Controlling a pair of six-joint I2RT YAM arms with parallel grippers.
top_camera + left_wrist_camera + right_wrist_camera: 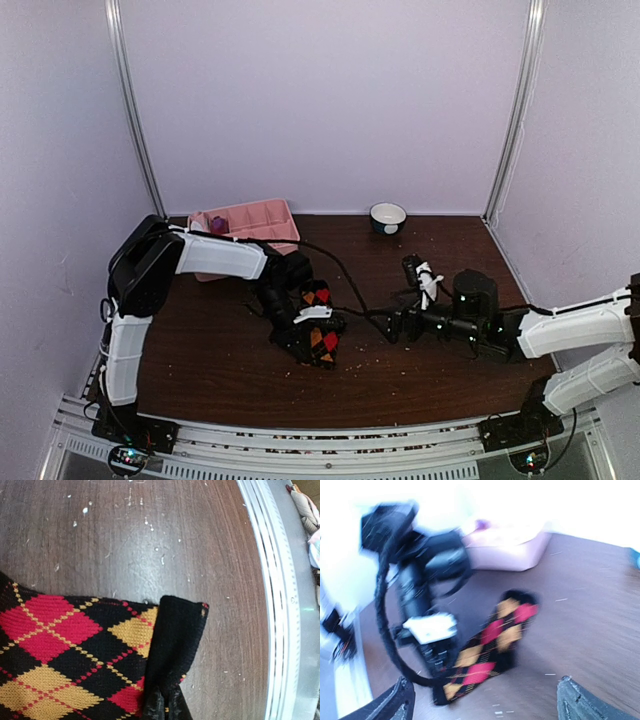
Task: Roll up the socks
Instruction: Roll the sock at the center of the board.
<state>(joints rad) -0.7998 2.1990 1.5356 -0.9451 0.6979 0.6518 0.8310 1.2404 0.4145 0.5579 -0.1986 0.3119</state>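
My left claw [161,709] pinches the argyle sock [60,650] on the desk [150,540]; my right claw [487,702] hangs spread wide nearby.

Black argyle sock [320,338] near the counter's middle, toward the near edge.
It lies flat, red and yellow diamonds up, with its black cuff [177,640] folded over; a magenta sock [218,225] shows near the far left corner.

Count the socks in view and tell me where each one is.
2. An argyle sock lies mid-way across the table; a magenta one sits in the far-left corner of the tray. Others may be hidden.
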